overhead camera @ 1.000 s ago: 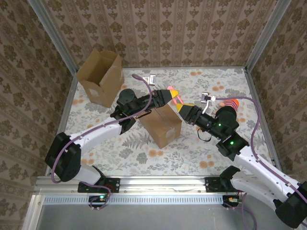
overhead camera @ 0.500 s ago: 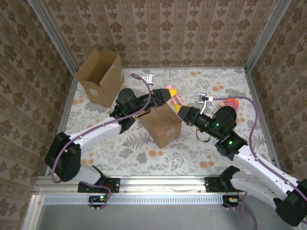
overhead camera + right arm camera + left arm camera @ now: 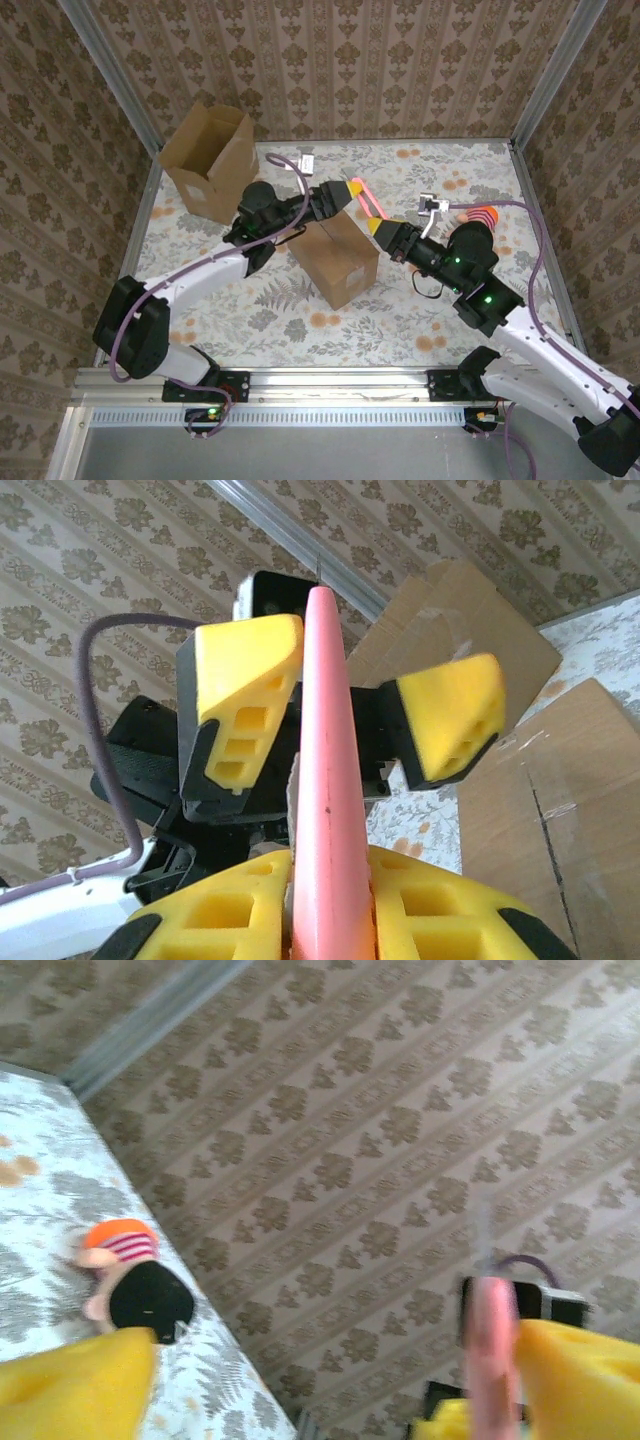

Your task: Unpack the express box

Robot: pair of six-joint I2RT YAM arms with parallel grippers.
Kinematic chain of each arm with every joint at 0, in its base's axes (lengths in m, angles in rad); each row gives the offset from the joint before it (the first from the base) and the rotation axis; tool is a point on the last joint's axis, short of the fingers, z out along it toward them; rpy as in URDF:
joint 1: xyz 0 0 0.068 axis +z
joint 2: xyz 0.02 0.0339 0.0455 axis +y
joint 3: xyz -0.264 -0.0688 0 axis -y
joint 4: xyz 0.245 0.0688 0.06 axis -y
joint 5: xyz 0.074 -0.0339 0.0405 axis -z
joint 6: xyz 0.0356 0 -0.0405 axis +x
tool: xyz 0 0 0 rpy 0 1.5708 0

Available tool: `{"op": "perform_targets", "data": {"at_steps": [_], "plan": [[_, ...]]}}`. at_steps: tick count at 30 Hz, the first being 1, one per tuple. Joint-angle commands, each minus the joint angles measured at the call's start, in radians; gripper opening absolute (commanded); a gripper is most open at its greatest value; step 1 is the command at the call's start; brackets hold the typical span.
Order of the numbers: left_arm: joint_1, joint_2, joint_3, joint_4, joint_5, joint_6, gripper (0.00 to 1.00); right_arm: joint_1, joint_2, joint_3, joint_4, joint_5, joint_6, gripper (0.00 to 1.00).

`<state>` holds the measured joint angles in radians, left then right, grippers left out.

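Stick [image 3: 366, 202], pink, seems light and stiff; right gripper [image 3: 381, 227] clamps its base, left gripper [image 3: 343, 191] spread apart, twelve o'clock of express box [image 3: 335, 260].

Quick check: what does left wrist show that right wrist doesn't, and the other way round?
Left wrist, not right wrist: the toy lying on the table. Right wrist, not left wrist: the near box, the far box behind it, and a clear look at the right gripper shut on the stick. Both: the pink stick and the left gripper, jaws open with the stick between them.
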<state>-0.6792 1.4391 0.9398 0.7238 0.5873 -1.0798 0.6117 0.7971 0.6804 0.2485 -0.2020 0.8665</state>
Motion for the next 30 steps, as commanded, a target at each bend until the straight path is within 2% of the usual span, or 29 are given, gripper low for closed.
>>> {"op": "perform_targets", "data": {"at_steps": [1, 4, 6, 9, 12, 15, 18, 19, 20, 24, 30], "plan": [[0.06, -0.103, -0.015, -0.111, -0.005, 0.075, 1.0, 0.007, -0.028, 0.07, -0.106, 0.06, -0.07, 0.0], [0.108, -0.21, -0.006, -0.29, -0.004, 0.161, 1.0, 0.007, -0.017, 0.104, -0.205, 0.079, -0.113, 0.0], [0.13, -0.284, 0.019, -0.467, -0.026, 0.245, 1.0, 0.007, 0.001, 0.139, -0.276, 0.085, -0.151, 0.0], [0.139, -0.382, 0.083, -0.793, -0.118, 0.388, 0.97, 0.007, 0.042, 0.21, -0.4, 0.086, -0.218, 0.0], [0.143, -0.448, 0.127, -1.059, -0.225, 0.467, 0.81, 0.006, 0.093, 0.285, -0.51, 0.067, -0.293, 0.0], [0.144, -0.484, 0.127, -1.231, -0.319, 0.48, 0.53, 0.007, 0.168, 0.395, -0.64, 0.043, -0.381, 0.0], [0.144, -0.5, 0.081, -1.287, -0.344, 0.464, 0.19, 0.01, 0.243, 0.506, -0.757, 0.038, -0.466, 0.0], [0.142, -0.506, 0.051, -1.28, -0.337, 0.45, 0.03, 0.011, 0.267, 0.543, -0.78, 0.041, -0.494, 0.0], [0.139, -0.514, 0.017, -1.261, -0.328, 0.434, 0.0, 0.013, 0.288, 0.577, -0.831, 0.045, -0.52, 0.0], [0.086, -0.538, -0.099, -1.171, -0.299, 0.374, 0.0, 0.015, 0.35, 0.675, -0.904, 0.049, -0.603, 0.0], [-0.113, -0.536, -0.216, -1.079, -0.37, 0.284, 0.0, 0.016, 0.432, 0.77, -0.96, 0.058, -0.677, 0.0]]}}
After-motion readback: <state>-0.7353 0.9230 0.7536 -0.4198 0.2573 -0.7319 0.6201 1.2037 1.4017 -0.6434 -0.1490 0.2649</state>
